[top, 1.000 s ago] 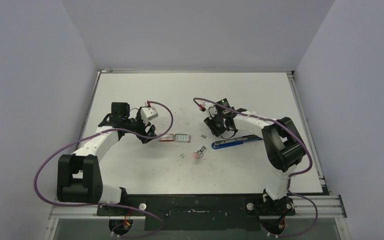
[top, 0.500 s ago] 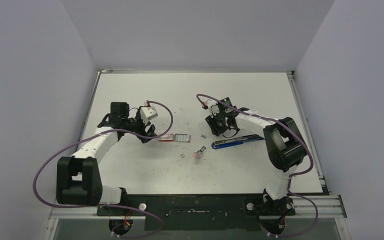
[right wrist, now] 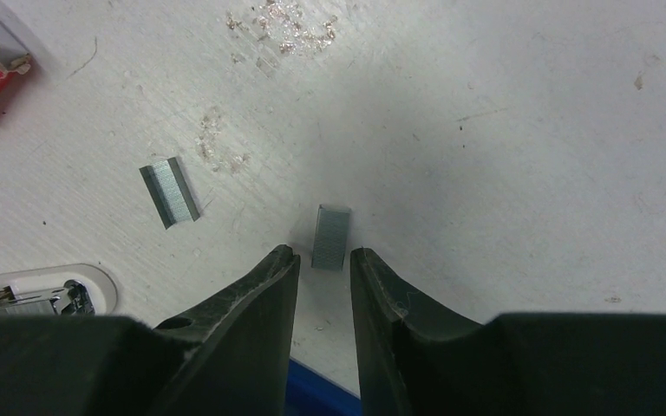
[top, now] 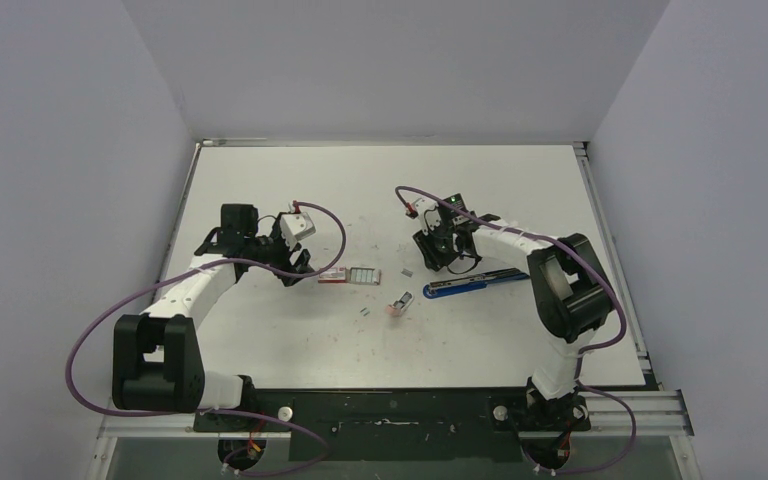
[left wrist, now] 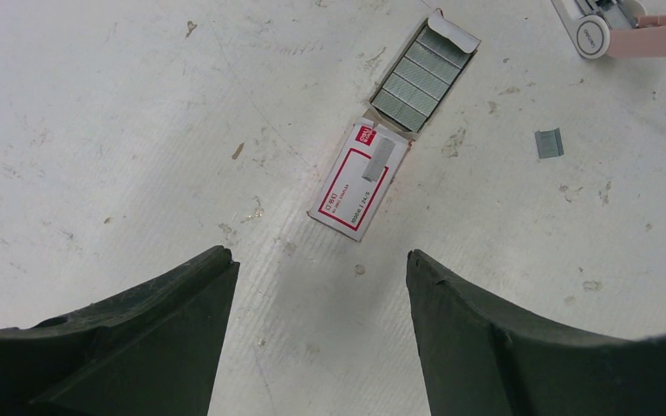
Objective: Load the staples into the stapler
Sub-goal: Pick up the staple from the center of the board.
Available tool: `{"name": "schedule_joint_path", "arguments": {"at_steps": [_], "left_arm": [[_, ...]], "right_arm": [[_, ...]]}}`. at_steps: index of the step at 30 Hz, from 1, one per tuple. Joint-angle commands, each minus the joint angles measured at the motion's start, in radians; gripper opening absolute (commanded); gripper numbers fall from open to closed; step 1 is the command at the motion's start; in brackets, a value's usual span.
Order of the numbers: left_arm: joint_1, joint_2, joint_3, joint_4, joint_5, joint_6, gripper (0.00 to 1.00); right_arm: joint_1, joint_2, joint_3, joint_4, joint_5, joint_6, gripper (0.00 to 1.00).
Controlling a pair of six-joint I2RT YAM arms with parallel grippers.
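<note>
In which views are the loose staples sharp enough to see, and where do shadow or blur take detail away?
Right wrist view: the staple strip at the jaws' tips is sharp, within a soft shadow. Left wrist view: even light, no glare; the staples in the open box are crisp. Top external view: evenly lit, yet loose staples are mere specks near the stapler.

Bright, even overhead light, soft faint shadows on the white table point(top: 290, 180), a grey shadow patch ahead of the right gripper point(right wrist: 323, 251), wrist views sharp.
</note>
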Motion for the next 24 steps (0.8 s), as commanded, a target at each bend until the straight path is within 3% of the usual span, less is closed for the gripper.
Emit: {"name": "schedule_joint_path", "arguments": {"at_steps": [1,24], "left_arm": [[0.006,-0.023,0.007,0.036,0.017,-0.002,0.70],[0.006,-0.022,0.007,0.038,0.021,0.000,0.70]], "right_arm": [[-0.004,0.013,0.008,0.025,-0.031,-0.007,0.29],[-0.038,-0.017,0.017,0.016,-0.017,-0.095,0.15]]}}
